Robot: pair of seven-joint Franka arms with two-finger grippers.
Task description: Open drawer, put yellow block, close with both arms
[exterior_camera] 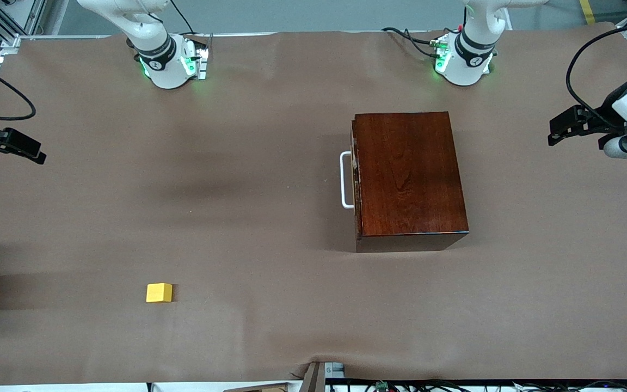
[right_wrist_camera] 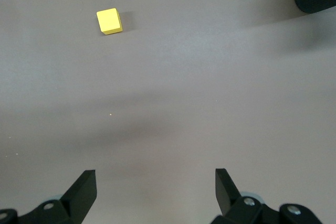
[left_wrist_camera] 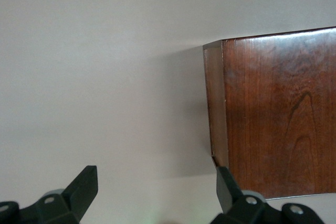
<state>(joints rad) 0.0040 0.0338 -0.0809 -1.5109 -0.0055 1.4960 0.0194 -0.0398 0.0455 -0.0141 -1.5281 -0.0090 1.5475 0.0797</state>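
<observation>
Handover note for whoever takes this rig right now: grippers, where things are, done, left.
Left gripper: open, empty, up over the table at the left arm's end, beside the wooden box.
Right gripper: open, empty, up over the table at the right arm's end.
Drawer: shut; its white handle faces the right arm's end.
Yellow block: on the table, nearer the front camera than the box, toward the right arm's end.
Done: nothing.
Left: open drawer, put block in, close it.
</observation>
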